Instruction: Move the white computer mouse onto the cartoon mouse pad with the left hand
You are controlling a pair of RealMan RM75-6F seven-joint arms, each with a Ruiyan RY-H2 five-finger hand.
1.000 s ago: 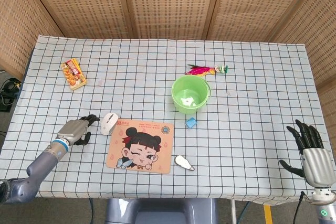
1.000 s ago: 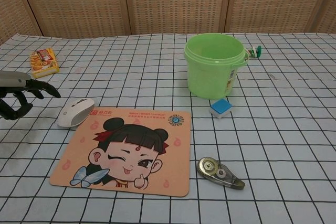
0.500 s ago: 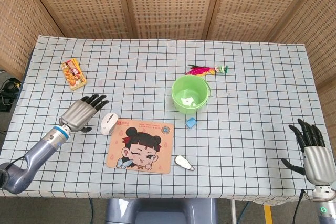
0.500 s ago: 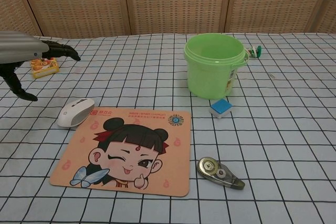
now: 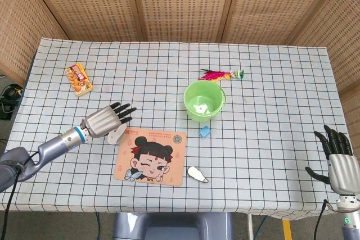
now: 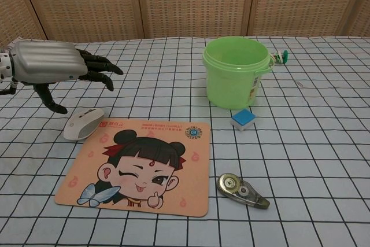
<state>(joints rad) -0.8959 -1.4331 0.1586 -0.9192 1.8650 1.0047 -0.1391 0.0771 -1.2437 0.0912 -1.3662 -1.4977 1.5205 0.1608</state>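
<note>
The white computer mouse (image 6: 84, 124) lies on the checked tablecloth, just off the top left corner of the cartoon mouse pad (image 6: 137, 166). In the head view the mouse (image 5: 117, 134) is partly covered by my left hand (image 5: 107, 119). My left hand (image 6: 55, 67) hovers above the mouse with fingers spread, holding nothing. The pad (image 5: 151, 158) shows a winking girl. My right hand (image 5: 338, 161) is open at the table's near right edge.
A green bucket (image 6: 236, 71) stands behind the pad, a blue cube (image 6: 242, 118) in front of it. A tape dispenser (image 6: 241, 190) lies right of the pad. A snack packet (image 5: 78, 78) sits at the far left, a feathered toy (image 5: 220, 74) at the back.
My left hand has risen, spread its fingers and moved right until it hangs over the mouse. My right hand has drifted slightly lower and to the right. The mouse has not moved.
</note>
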